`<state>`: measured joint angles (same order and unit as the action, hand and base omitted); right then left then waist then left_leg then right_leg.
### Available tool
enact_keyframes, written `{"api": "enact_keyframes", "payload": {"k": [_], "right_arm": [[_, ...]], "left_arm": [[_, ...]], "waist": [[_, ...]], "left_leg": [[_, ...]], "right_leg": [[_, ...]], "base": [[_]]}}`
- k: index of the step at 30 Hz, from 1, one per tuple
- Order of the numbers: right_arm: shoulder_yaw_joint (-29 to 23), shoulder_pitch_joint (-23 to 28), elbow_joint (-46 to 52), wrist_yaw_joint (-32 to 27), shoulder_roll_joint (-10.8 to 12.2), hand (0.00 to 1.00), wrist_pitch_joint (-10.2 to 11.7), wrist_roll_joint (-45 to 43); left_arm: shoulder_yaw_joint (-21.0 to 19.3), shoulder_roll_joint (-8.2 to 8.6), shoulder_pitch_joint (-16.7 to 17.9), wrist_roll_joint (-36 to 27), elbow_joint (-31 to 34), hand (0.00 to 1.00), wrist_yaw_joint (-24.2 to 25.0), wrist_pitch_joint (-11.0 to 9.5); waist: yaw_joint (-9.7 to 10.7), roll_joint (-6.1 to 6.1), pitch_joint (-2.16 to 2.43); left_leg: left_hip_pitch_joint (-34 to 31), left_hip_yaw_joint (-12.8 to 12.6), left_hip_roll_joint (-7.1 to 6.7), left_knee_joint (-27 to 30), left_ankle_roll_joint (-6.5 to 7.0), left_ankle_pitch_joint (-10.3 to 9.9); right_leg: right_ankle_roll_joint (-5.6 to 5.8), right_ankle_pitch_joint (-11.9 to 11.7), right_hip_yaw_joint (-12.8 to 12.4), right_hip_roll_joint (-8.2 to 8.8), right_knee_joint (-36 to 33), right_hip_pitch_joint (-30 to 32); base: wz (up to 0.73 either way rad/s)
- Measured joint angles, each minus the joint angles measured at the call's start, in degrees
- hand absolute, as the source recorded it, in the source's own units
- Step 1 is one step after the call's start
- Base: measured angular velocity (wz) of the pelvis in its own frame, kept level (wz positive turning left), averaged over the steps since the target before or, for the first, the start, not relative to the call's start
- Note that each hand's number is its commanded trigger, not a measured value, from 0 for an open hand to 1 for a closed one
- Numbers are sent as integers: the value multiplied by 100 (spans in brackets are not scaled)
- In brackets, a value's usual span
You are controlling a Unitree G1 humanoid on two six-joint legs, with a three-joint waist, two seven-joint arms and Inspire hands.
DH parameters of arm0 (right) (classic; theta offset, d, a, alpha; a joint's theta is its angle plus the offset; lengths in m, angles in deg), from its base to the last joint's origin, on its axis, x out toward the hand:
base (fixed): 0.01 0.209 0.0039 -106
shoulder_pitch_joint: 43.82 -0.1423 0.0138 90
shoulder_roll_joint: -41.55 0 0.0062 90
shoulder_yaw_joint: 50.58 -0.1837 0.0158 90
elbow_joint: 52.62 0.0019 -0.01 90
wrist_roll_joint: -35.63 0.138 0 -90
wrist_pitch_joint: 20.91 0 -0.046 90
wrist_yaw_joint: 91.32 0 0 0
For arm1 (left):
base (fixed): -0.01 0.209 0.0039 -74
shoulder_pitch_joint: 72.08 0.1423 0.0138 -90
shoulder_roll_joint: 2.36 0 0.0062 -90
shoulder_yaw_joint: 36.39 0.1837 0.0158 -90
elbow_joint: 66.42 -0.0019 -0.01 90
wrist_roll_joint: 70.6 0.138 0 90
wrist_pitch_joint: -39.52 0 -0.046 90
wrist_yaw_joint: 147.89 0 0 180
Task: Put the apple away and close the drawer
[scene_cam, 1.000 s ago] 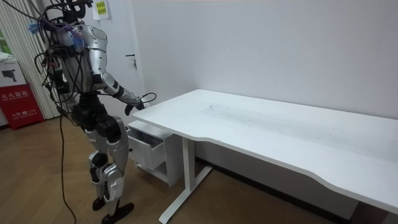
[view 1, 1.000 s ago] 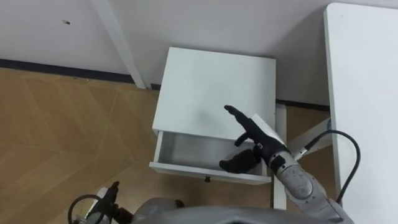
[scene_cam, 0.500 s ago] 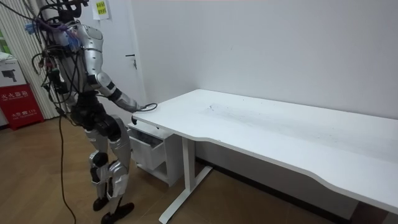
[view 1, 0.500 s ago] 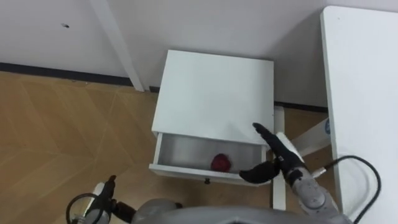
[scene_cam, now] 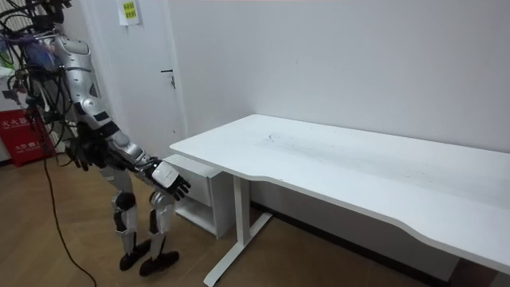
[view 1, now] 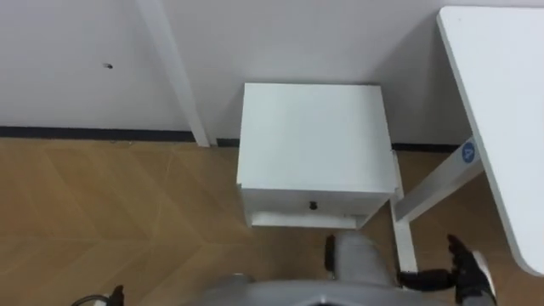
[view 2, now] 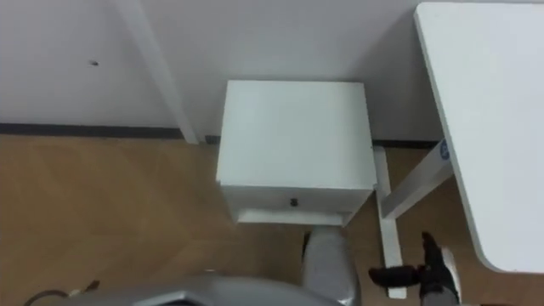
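While the robot is standing bent before the cabinet (view 1: 310, 140), its right hand (view 1: 466, 274) is hanging low at the near right, beside the bench leg (view 1: 425, 191). Its fingers (scene_cam: 180, 186) are spreading apart and holding nothing. What I take for the left hand (view 1: 114, 294) is peeking in at the near left edge. Farther off, and to the left of the right hand, the drawer (view 1: 289, 202) is sitting pushed in, or very nearly so, with its knob (view 1: 313, 205) facing the robot under the cabinet top. The apple, I judge, is lying inside that drawer. Any last push is going to run near to far along the drawer's slide, and the right hand is hanging closer to the drawer front. The bench (view 1: 501, 93) is reaching away on the far right.
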<state>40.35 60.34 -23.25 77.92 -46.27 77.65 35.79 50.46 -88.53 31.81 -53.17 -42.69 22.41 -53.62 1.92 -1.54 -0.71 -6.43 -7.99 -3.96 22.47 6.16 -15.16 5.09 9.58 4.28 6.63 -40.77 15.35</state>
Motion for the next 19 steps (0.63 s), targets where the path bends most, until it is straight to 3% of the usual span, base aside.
{"api": "enact_keyframes", "payload": {"k": [1,4,8,9,10,11,19], "right_arm": [[0,-14,-5,-9,52,0,5,14],[2,-251,-215,-30,194,0,71,96],[0,-404,-428,-17,324,0,98,227],[-5,-415,-426,-17,339,0,149,235],[-8,-465,-443,-18,341,0,177,231],[-8,-490,-476,-17,353,0,178,230],[-9,-454,-672,148,369,0,49,254]], "left_arm": [[2,-1,-36,-1,14,0,-62,7],[-2,-2,-113,1,122,0,-162,18],[1,28,-166,-2,119,0,-235,11],[1,41,-180,-2,115,0,-237,11],[1,54,-214,1,115,0,-240,11],[0,53,-222,1,113,0,-245,11],[-3,92,-305,38,115,0,-264,35]], "waist": [[-90,89,13],[-221,268,55],[-240,417,59],[-236,437,59],[-229,424,62],[-227,423,61],[-185,241,47]], "left_leg": [[29,-47,-52,-200,-137,92],[56,-122,-71,-435,-223,193],[294,-67,33,-591,-222,217],[312,-68,67,-600,-137,226],[312,-62,106,-611,119,252],[314,-61,122,-616,144,253],[627,-30,125,-995,90,287]], "right_leg": [[-15,71,-13,-78,776,-380],[-175,26,164,-177,2241,-1033],[-265,-145,305,-305,2813,-1464],[-285,-159,331,-365,2883,-1514],[-301,-170,366,-402,2939,-1570],[-310,-174,368,-424,2959,-1580],[-346,-168,379,-467,3161,-1833]], "base": [[-21],[-20],[4],[0],[0],[5],[2]]}}
